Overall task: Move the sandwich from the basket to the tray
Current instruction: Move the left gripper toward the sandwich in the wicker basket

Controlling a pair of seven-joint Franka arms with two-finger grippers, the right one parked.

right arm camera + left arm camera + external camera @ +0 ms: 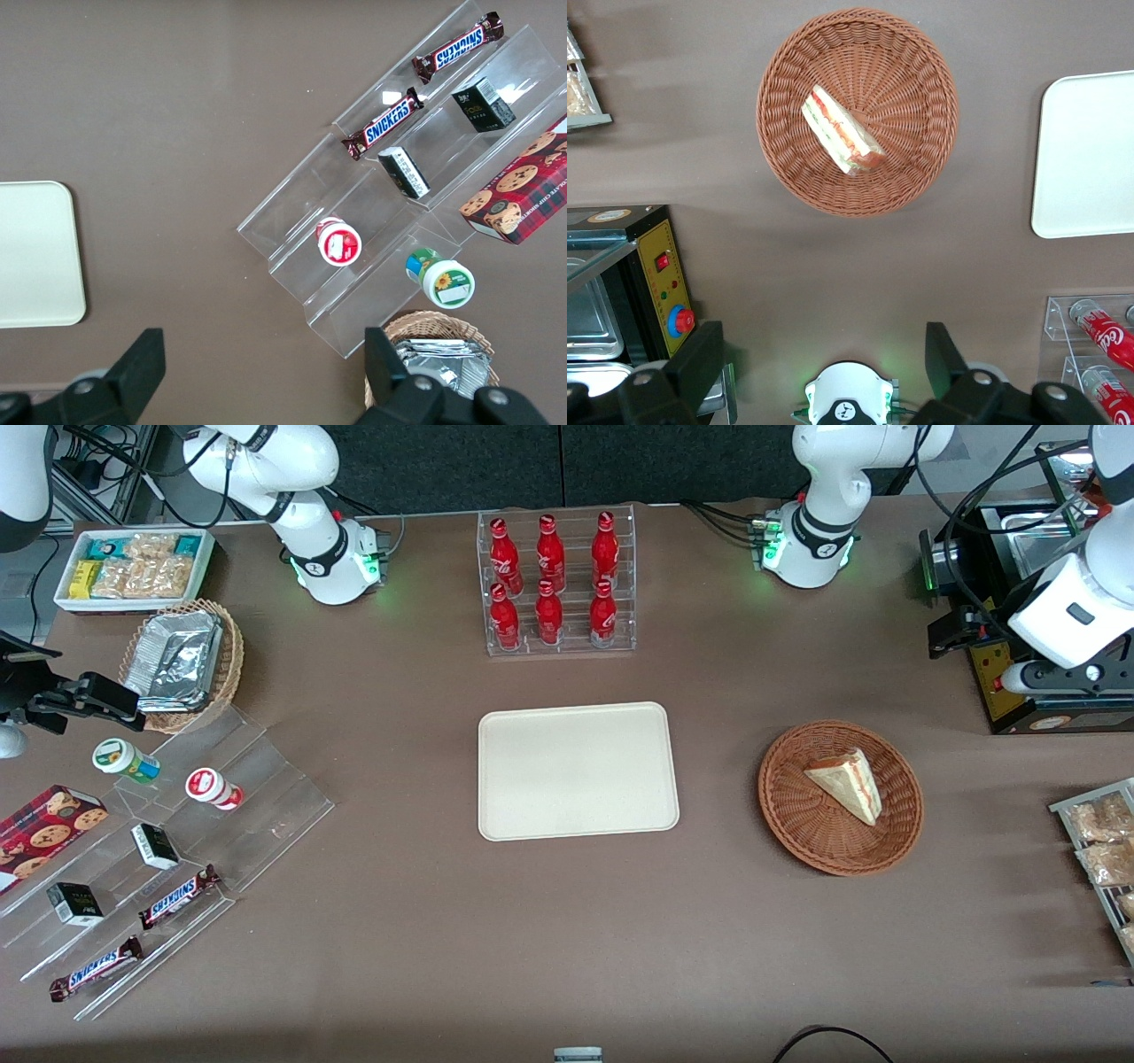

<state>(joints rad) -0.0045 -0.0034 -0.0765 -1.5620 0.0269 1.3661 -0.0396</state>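
Note:
The sandwich [849, 783], a pale wedge with red and green filling along its cut edge, lies in the reddish-brown wicker basket [788, 815] toward the working arm's end of the table. The cream tray [578, 770] sits bare at the table's middle, beside the basket. In the wrist view the sandwich [840, 129] lies on its side in the basket [917, 173], and a corner of the tray [1085, 159] shows. My left gripper [822, 359] hangs high over the table near its arm base, well apart from the basket, open wide with nothing between its black fingers [698, 359].
A black machine with a yellow panel [997, 682] stands farther from the camera than the basket. A rack of red bottles [554, 584] stands farther away than the tray. A rack of packets [1099, 841] lies at the working arm's table end. Snack shelves [159, 868] are at the parked arm's end.

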